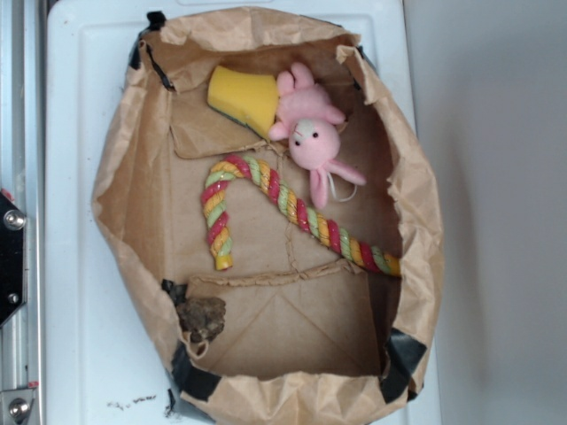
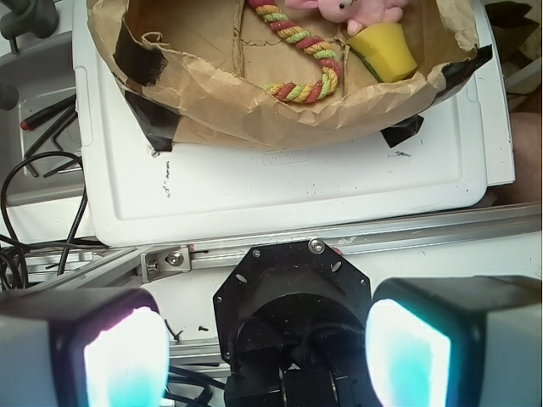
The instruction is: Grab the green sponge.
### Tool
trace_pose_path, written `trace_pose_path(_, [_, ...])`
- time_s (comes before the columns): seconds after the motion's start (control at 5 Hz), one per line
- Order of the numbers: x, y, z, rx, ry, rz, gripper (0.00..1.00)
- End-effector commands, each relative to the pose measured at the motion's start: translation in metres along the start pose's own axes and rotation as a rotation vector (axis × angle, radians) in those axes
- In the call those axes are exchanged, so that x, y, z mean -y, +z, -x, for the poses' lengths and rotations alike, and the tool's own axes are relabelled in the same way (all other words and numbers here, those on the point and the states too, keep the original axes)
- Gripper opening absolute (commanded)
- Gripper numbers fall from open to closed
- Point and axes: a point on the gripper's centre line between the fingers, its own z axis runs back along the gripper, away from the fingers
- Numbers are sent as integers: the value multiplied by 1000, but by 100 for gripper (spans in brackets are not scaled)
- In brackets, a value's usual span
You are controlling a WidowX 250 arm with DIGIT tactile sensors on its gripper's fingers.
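4 things in the bag: the green sponge (image 2: 386, 51), a pink plush bunny (image 2: 356, 12), a striped rope toy (image 2: 301, 59) and a brown lump, all lying on the floor of a brown paper bag (image 2: 280, 119) with its walls rolled down.
Sponge: mostly yellow, with a thin dark green side; in the wrist view it is far ahead of the pincer and a little to its right, close behind the near wall of the bag.
Neighbours: the bunny touches the sponge on its far side; the curved end of the rope toy is just beside it, to the left as the pincer sees it.
Support: the bag stands on a white tray-like board (image 2: 297, 186) on the desk.
Pincer (image 2: 267, 356): open, the 2 pads wide apart with nothing between them; it is outside the bag, well apart from the sponge and on the near side of a metal rail (image 2: 339, 242).
Step in hand: I judge this is the very start, the approach is not yet made and the sponge is untouched.
Next move: go forward over the bag wall, shift a little right, then come down with the pads on 2 opposite sides of the sponge.
Care: the bunny is so close that a pad can catch it, so the side away from the bunny is better for entering.
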Motion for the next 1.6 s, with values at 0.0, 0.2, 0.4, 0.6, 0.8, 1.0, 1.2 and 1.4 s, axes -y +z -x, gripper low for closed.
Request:
trace_pose_path(0.0, [0, 0, 0, 0, 0, 0, 100])
trace_pose_path(0.2, [-21, -23, -49, 22, -6, -52, 100])
trace_pose_path(0.4, [-45, -59, -83, 7, -57, -46, 100])
trace_pose_path(0.6, [-62, -85, -103, 10, -145, -24, 100])
trace_pose_path(0.8, [-64, -103, -109, 2, -215, -43, 100])
trace_pose_path(1.0, [-59, -125, -116, -6, -315, -24, 100])
trace_pose_path(1.2, [-63, -136, -132, 2, -349, -4, 100])
trace_pose_path(1.4, [-79, -136, -136, 0, -311, -31, 100])
